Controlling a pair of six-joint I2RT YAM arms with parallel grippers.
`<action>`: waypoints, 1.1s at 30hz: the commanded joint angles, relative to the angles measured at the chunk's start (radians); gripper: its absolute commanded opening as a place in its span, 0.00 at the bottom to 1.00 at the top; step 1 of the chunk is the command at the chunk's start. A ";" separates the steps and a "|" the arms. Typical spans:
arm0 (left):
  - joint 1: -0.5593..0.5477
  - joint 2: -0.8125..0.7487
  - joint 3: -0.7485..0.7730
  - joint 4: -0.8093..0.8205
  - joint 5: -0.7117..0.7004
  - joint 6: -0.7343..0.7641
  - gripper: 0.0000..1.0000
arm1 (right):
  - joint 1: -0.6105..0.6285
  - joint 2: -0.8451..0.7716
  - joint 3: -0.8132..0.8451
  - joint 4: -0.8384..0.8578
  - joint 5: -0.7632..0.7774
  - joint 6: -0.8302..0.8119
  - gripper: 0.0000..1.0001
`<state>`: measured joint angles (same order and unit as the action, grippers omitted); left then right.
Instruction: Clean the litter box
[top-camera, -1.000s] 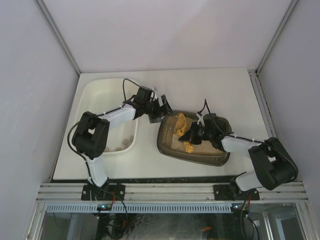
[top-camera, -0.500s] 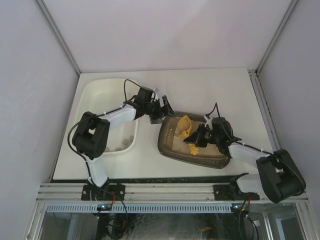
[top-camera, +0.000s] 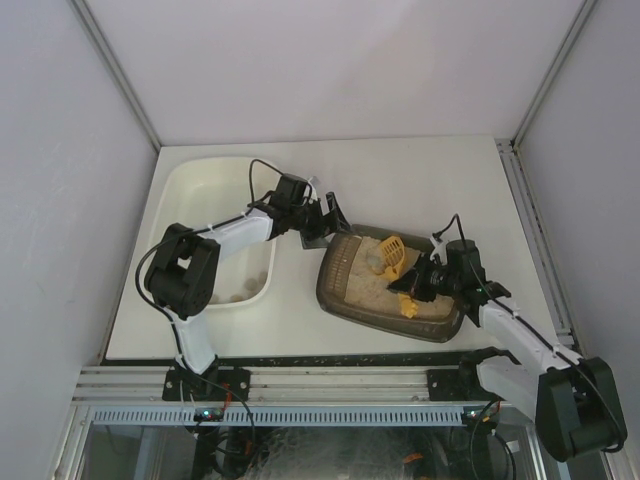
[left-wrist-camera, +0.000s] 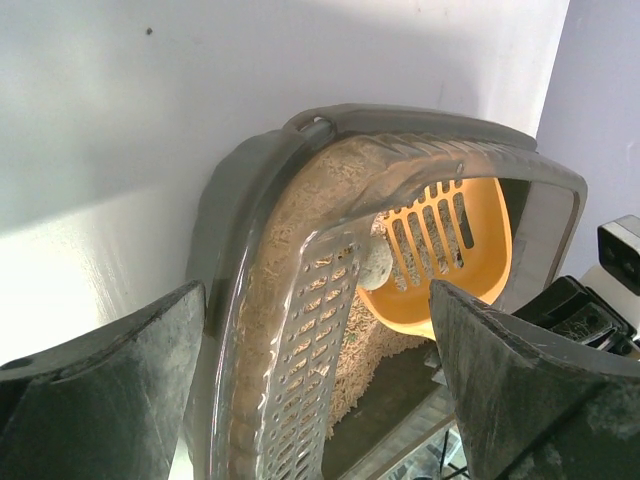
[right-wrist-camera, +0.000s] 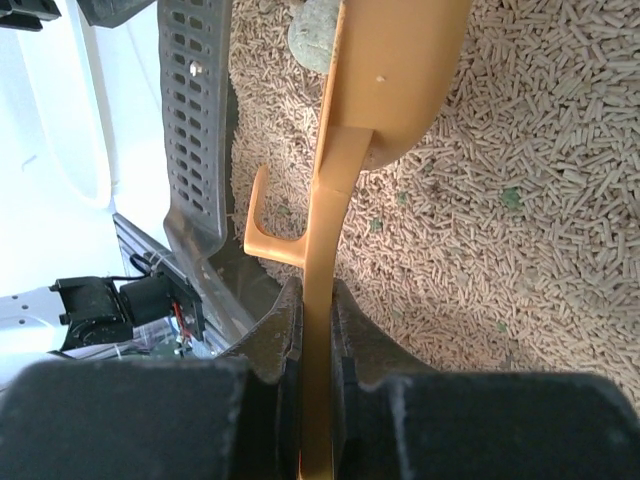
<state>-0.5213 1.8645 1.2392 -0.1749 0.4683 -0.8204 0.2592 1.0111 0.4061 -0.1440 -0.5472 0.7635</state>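
Dark grey-brown plastic, and there's the litter box (top-camera: 360, 308), sitting skewed at centre-right on the white table (top-camera: 430, 180), its long near edge running close to the table's front edge. The left gripper (top-camera: 325, 228) is at the box's far-left corner with its fingers spread wide, and the left wrist view shows the rounded rim passing between them with nothing clamped. I can't tell whether either finger touches the wall. Over to the right gripper (right-wrist-camera: 318, 320): it's pinched tight on the thin handle of the orange slotted scoop (top-camera: 392, 255), whose bowl is inside the box over the pale pellets near the far rim. A grey lump (left-wrist-camera: 375, 265) sits against the scoop's bowl, close to the perforated inner wall. The white tub (top-camera: 215, 160) lies to the left, with a strip of table between it and the box. There's a broad stretch of table from the box's far edge to the back wall, and a narrower band on its right towards the frame rail.
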 joint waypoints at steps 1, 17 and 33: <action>-0.009 -0.032 0.023 -0.005 0.034 0.022 0.95 | -0.017 -0.079 -0.006 -0.104 -0.045 -0.055 0.00; 0.012 -0.163 0.177 -0.267 -0.071 0.315 1.00 | -0.026 -0.259 0.023 -0.279 -0.225 -0.027 0.00; 0.056 -0.435 0.068 -0.415 -0.079 0.531 1.00 | -0.083 -0.667 -0.326 0.416 -0.292 0.434 0.00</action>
<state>-0.4923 1.5089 1.3483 -0.5442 0.3954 -0.3798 0.1989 0.4088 0.1238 -0.0505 -0.8051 1.0351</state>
